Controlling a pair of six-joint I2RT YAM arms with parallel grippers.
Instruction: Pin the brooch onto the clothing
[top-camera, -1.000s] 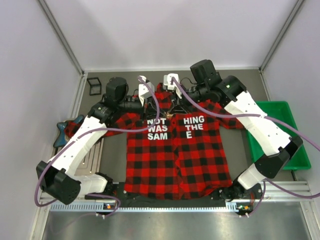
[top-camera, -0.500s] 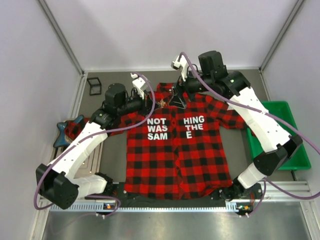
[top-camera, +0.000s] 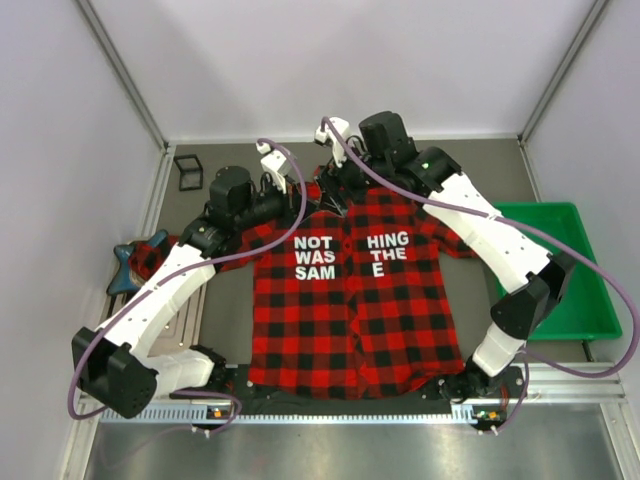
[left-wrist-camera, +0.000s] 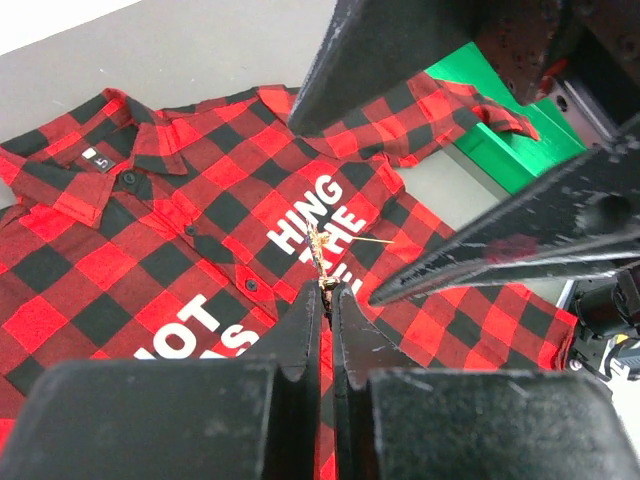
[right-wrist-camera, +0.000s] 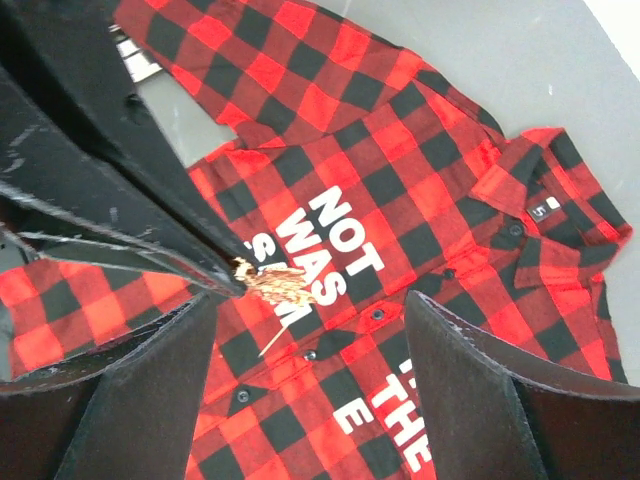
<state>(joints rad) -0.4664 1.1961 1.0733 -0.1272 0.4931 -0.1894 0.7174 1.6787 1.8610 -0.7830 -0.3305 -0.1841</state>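
The clothing (top-camera: 350, 300), a red-and-black plaid shirt with white lettering, lies flat and buttoned on the table. My left gripper (left-wrist-camera: 322, 292) is shut on the brooch (left-wrist-camera: 318, 250), a tiny golden-tan leaf whose thin pin sticks out sideways. It holds the brooch in the air above the shirt's chest letters. In the right wrist view the brooch (right-wrist-camera: 272, 285) hangs from the left fingertips (right-wrist-camera: 215, 272), and my right gripper (right-wrist-camera: 310, 305) stands open around that spot with nothing in it. From above, the left gripper (top-camera: 303, 197) and the right gripper (top-camera: 335, 188) meet over the collar.
A green bin (top-camera: 570, 290) stands at the right beside the shirt's sleeve. A dark blue object (top-camera: 125, 262) lies at the left by the other sleeve, with a small black frame (top-camera: 187, 170) at the back left. White walls close in three sides.
My right gripper has opened and swung left, close to the left gripper. The left gripper, still shut on the brooch, has drawn back slightly toward the collar.
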